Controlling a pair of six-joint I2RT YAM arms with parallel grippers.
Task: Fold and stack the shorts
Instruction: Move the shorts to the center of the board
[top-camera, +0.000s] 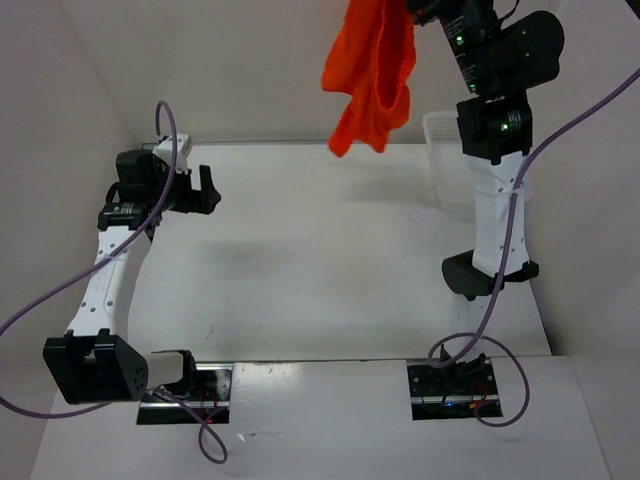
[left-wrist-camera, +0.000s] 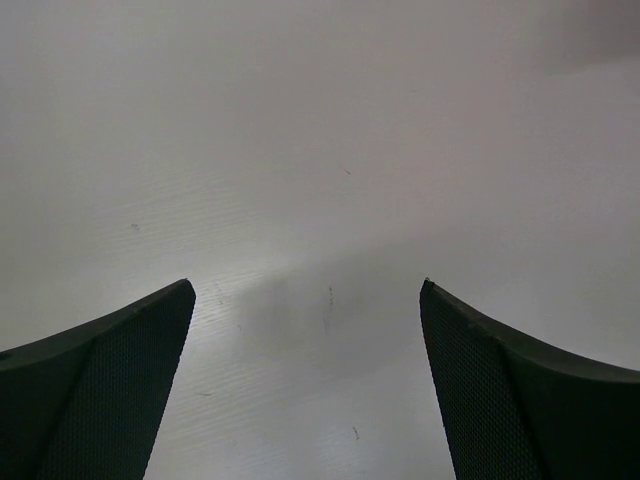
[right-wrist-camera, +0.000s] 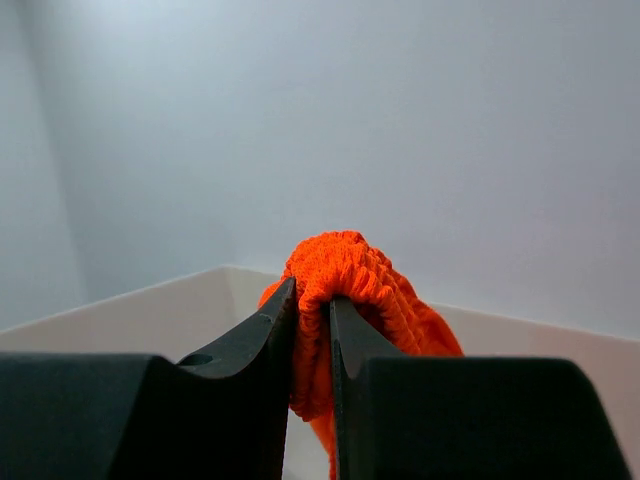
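The bright orange shorts (top-camera: 370, 75) hang bunched in the air at the top of the top view, well above the table. My right gripper (right-wrist-camera: 312, 300) is shut on their gathered elastic edge (right-wrist-camera: 345, 270), raised high at the far right. My left gripper (top-camera: 205, 190) is open and empty over the far left of the table. In the left wrist view its fingers (left-wrist-camera: 110, 380) stand wide apart over bare white table. No drawstring shows.
A white mesh basket (top-camera: 447, 150) stands at the far right, partly behind the right arm. White walls enclose the table (top-camera: 320, 270) on the left, back and right. Purple cables loop off both arms.
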